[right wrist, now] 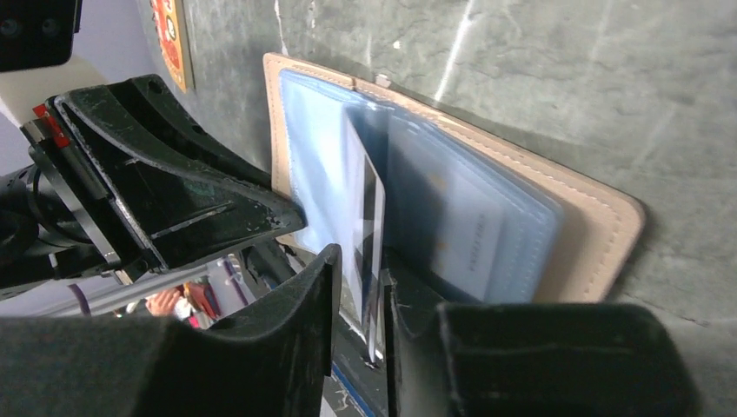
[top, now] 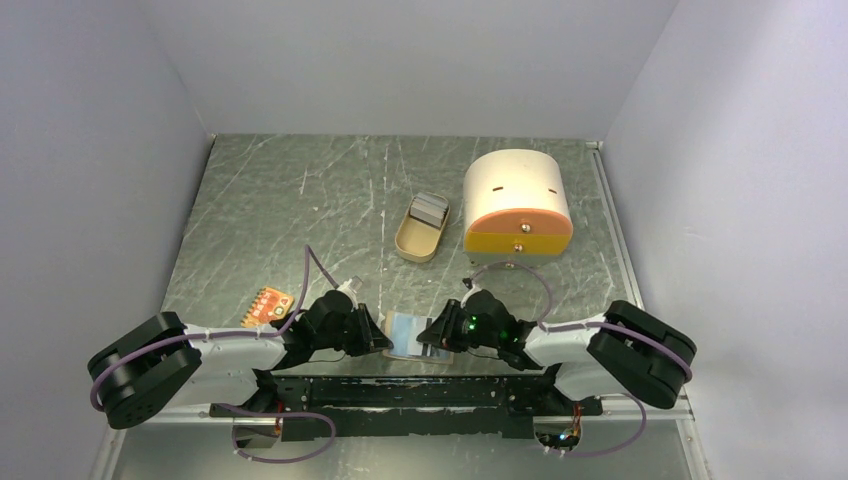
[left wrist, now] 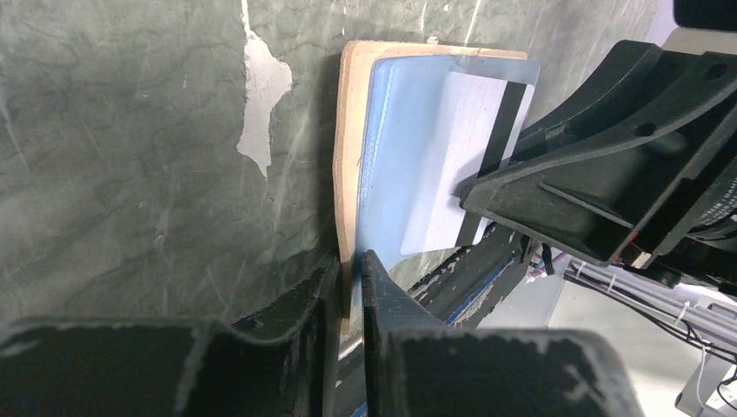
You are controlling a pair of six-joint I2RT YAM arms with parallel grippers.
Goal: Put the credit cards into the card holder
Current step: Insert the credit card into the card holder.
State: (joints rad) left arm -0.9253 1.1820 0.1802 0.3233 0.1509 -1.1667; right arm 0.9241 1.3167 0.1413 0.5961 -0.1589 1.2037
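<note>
The card holder (top: 408, 331) lies open at the table's front edge, tan outside (right wrist: 600, 230), with clear blue sleeves inside. My left gripper (left wrist: 350, 287) is shut on the edge of its tan cover (left wrist: 349, 130). A whitish credit card with a dark stripe (right wrist: 371, 208) stands on edge, partly inside a sleeve (left wrist: 465, 148). My right gripper (right wrist: 361, 265) is open around that card, with a gap showing on its left side. Another pale card (right wrist: 469, 230) sits inside a sleeve on the right half. In the top view the left gripper (top: 378, 335) and right gripper (top: 438, 333) face each other across the holder.
An orange-red dotted piece (top: 271, 304) lies just behind the left arm. An oval tan tin (top: 421, 228) and a cream rounded box with an orange front (top: 517, 200) stand further back. The black base rail (top: 420, 388) runs just in front of the holder.
</note>
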